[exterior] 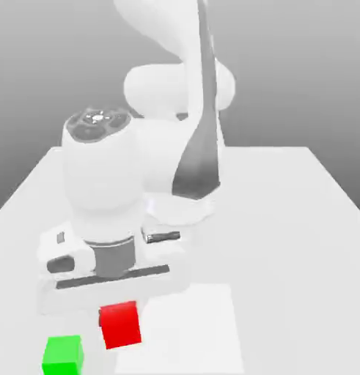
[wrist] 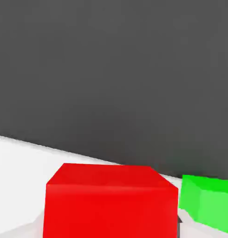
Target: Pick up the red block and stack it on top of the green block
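The red block [exterior: 120,324] sits directly under my gripper [exterior: 118,304], whose white hand hangs low over the table near its front edge. In the hand view the red block [wrist: 108,202] looms large and very close. The green block [exterior: 63,355] rests on the table just to the exterior view's left of the red one and slightly nearer the front, a small gap between them. In the hand view the green block [wrist: 206,202] shows beside the red block. Whether the red block rests on the table or hangs just above it cannot be made out.
The white table [exterior: 285,220] stretches back to the arm's base [exterior: 182,198] behind the hand. A paler square patch [exterior: 190,329] lies on the table to the exterior view's right of the red block.
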Robot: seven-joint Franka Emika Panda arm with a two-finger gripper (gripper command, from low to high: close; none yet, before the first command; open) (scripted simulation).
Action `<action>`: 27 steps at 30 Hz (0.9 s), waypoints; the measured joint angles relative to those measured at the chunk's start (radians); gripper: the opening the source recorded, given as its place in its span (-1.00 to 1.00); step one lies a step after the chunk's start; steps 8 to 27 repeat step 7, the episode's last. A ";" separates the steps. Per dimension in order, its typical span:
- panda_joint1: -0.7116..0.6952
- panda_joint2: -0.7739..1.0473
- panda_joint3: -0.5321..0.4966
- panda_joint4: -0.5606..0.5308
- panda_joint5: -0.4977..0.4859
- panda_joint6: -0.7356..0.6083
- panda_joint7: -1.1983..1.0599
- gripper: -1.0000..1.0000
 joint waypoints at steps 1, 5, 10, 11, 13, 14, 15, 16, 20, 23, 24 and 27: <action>-0.018 0.027 -0.002 0.008 0.017 0.018 -0.010 -1.00; -0.051 0.122 0.020 0.019 0.067 0.099 -0.044 1.00; -0.051 0.122 0.020 0.019 0.067 0.099 -0.044 1.00; -0.051 0.122 0.020 0.019 0.067 0.099 -0.044 1.00; -0.051 0.122 0.020 0.019 0.067 0.099 -0.044 1.00; -0.051 0.122 0.020 0.019 0.067 0.099 -0.044 1.00; -0.051 0.122 0.020 0.019 0.067 0.099 -0.044 1.00; -0.051 0.122 0.020 0.019 0.067 0.099 -0.044 1.00; -0.051 0.122 0.020 0.019 0.067 0.099 -0.044 1.00; -0.051 0.122 0.020 0.019 0.067 0.099 -0.044 1.00; -0.051 0.122 0.020 0.019 0.067 0.099 -0.044 1.00; -0.051 0.122 0.020 0.019 0.067 0.099 -0.044 1.00</action>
